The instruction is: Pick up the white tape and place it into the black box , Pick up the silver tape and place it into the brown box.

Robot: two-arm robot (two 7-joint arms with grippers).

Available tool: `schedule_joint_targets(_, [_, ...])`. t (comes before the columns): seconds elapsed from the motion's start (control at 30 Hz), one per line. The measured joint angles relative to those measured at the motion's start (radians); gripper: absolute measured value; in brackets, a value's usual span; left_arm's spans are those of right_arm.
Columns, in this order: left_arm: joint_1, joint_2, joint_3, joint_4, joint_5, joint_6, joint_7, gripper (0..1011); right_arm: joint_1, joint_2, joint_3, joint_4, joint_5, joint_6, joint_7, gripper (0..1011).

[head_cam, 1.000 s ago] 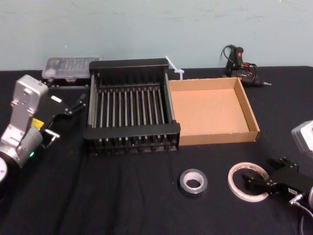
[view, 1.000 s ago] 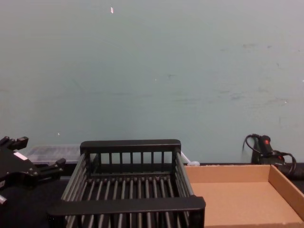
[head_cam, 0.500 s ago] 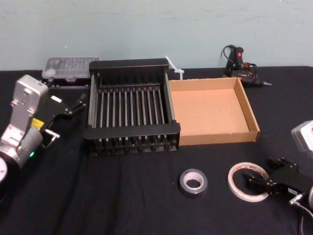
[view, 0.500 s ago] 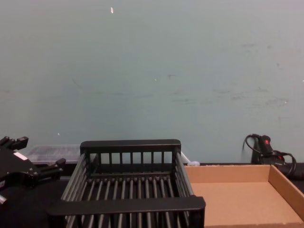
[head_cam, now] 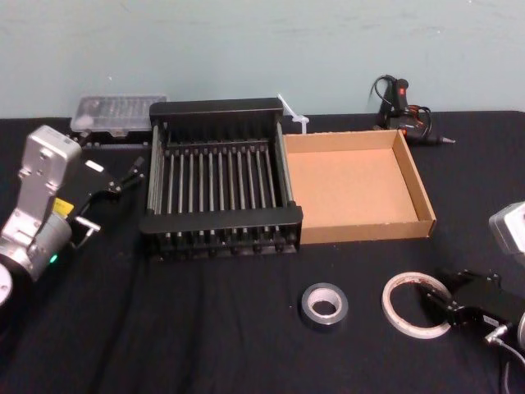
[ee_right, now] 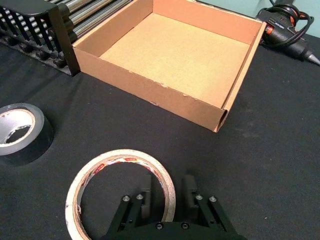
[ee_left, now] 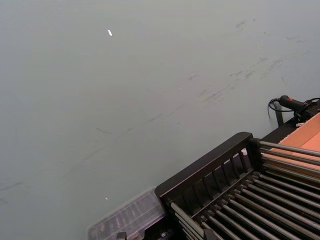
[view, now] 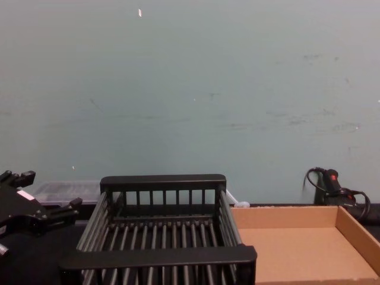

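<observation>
Head view: the right gripper (head_cam: 435, 302) is sitting at the lower right of the frame, low over the black cloth (head_cam: 205, 336). In the right wrist view its fingers (ee_right: 189, 186) are standing apart and straddling the rim of the white tape (ee_right: 125, 154), one inside the ring and one outside, not pinching it. The tape is lying flat, with the silver tape (head_cam: 309, 300) lying at lower centre, apart from it. The black box (head_cam: 221, 220) is sitting at upper centre, the brown box (head_cam: 361, 231) right beside it. The left gripper (view: 46, 193) is hanging at the left edge, fingers spread.
</observation>
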Motion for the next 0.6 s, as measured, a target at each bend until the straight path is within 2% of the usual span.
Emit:
schedule_joint_targets(0.13, [0.0, 0.0, 0.0, 0.0, 0.0, 0.0, 0.0, 1001, 0.0, 0.0, 0.0, 0.0, 0.0, 0.0, 0.0, 342])
schedule_joint_targets(0.17, [0.0, 0.0, 0.0, 0.0, 0.0, 0.0, 0.0, 1001, 0.0, 0.0, 0.0, 0.0, 0.0, 0.0, 0.0, 279])
schedule_joint_targets(0.23, [0.0, 0.0, 0.0, 0.0, 0.0, 0.0, 0.0, 1001, 0.0, 0.0, 0.0, 0.0, 0.0, 0.0, 0.0, 243])
schedule_joint_targets(0.37, [0.0, 0.0, 0.0, 0.0, 0.0, 0.0, 0.0, 1001, 0.0, 0.0, 0.0, 0.0, 0.0, 0.0, 0.0, 103])
schedule_joint_targets(0.6, [0.0, 0.0, 0.0, 0.0, 0.0, 0.0, 0.0, 1001, 0.0, 0.0, 0.0, 0.0, 0.0, 0.0, 0.0, 90])
